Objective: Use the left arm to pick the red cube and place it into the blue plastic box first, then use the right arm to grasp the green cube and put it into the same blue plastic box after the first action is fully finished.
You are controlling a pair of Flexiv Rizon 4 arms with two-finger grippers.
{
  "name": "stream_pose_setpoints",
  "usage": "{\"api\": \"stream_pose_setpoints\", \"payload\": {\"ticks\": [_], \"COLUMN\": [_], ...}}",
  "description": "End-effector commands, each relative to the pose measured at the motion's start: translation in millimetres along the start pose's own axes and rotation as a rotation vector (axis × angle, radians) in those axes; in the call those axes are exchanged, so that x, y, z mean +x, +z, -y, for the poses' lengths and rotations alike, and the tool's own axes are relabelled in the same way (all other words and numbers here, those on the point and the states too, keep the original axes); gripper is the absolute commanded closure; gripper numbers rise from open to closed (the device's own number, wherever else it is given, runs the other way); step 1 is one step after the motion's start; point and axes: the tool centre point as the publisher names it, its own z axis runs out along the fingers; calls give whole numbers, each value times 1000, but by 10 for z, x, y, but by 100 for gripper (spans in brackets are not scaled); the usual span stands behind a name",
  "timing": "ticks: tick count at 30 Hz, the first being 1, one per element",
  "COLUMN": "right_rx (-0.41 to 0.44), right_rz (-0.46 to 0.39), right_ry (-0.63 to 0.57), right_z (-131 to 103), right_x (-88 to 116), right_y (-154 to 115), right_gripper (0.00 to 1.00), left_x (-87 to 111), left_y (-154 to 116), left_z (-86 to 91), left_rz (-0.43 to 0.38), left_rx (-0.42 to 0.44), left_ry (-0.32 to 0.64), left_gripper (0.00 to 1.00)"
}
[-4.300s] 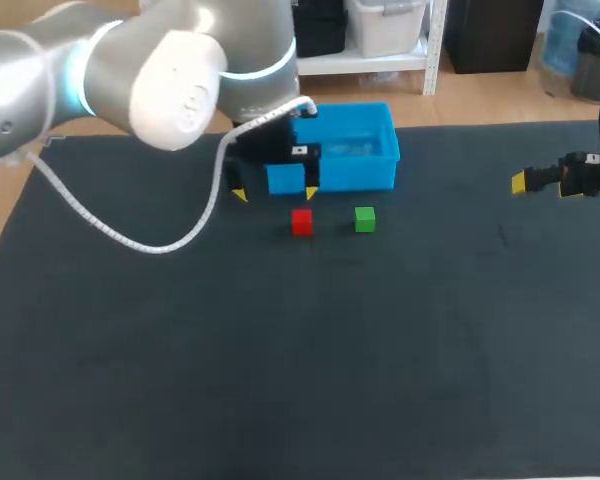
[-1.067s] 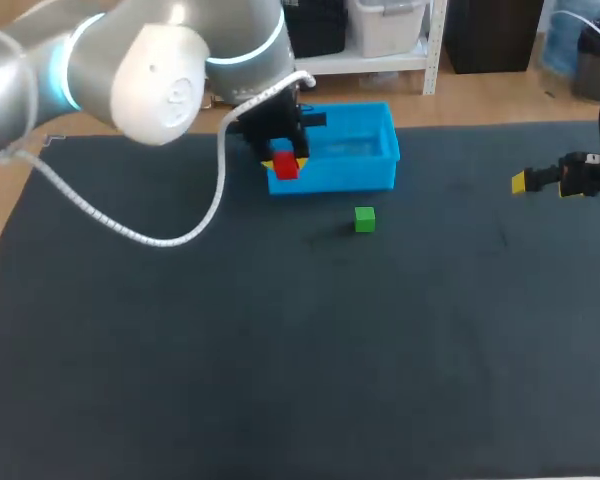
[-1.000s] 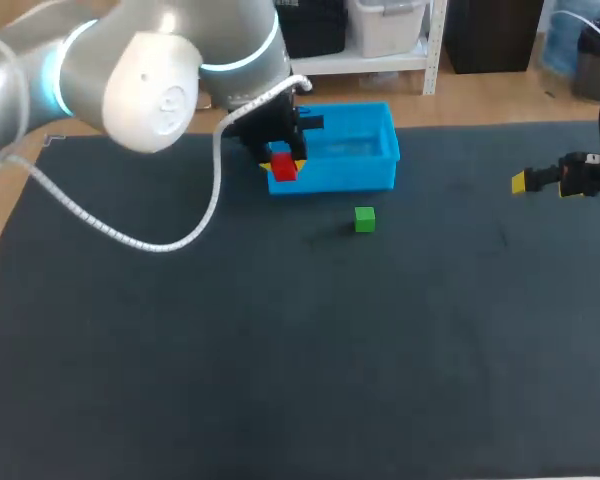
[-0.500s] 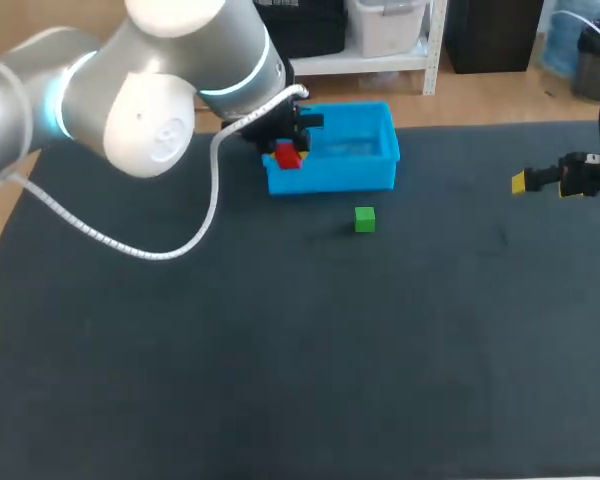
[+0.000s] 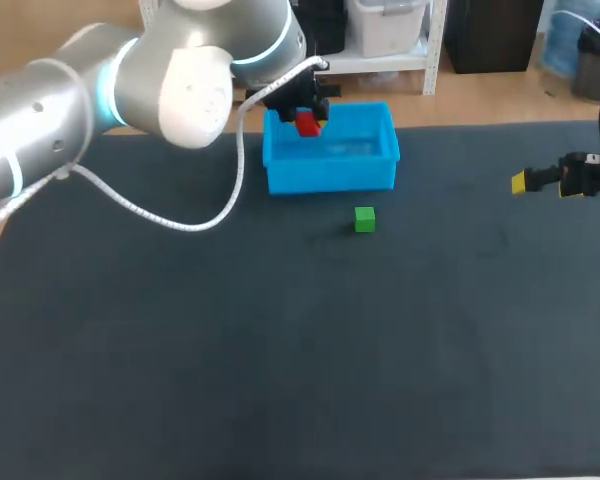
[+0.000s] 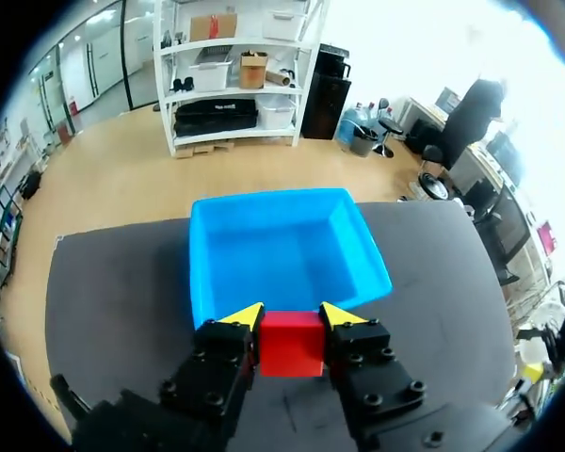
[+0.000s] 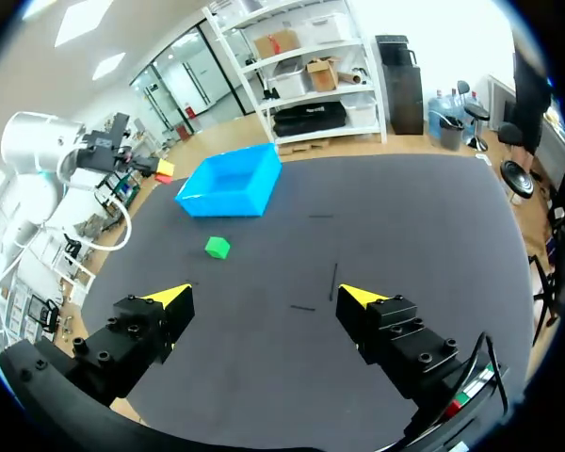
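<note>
- Left gripper [image 6: 290, 315]: clenched on the red cube [image 6: 290, 344], one finger pressing each side; cube held in the air over the blue box [image 6: 273, 245], above the wall nearest the gripper
- Blue box: open side up, on the far part of the dark table [image 5: 280, 350]
- Green cube [image 5: 365, 219]: resting on the table near the box's front wall, not touching it
- Right gripper [image 7: 264, 297]: fingers spread wide, nothing between them; at the table's right edge, well apart from the green cube and the box
</note>
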Motion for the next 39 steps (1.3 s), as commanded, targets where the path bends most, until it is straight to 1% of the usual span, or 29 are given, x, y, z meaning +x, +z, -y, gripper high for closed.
{"api": "stream_pose_setpoints", "payload": {"ticks": [1,6,14,23,29,33,34,35,36,39], "right_rx": [1,1,1,1,1,1,1,1,1,1], "right_rz": [-1,-1,-1,-1,-1,-1,-1,-1,-1,-1], "right_ry": [0,0,0,0,0,0,0,0,0,0], "right_z": [0,0,0,0,0,0,0,0,0,0], "right_x": [1,1,1,1,1,1,1,1,1,1], "right_y": [-1,-1,-1,-1,-1,-1,-1,-1,-1,-1], "right_gripper": [0,0,0,0,0,0,0,0,0,0], "left_x": [-280,-317,-355,-393,-330,-316,-314,-315,-314,-309], "left_y": [292,484,734,895,982,980,969,954,941,907], "left_z": [9,-58,-139,-207,-240,-245,-244,-245,-244,-253], "left_rz": [-59,-89,-107,-122,-148,-156,-157,-158,-156,-158], "left_rx": [-13,-22,-60,-79,-93,-94,-94,-93,-92,-95], "left_ry": [-4,-16,-21,-34,-30,-25,-24,-23,-17,-15], "left_gripper": [100,100,100,100,100,99,71,29,0,0]}}
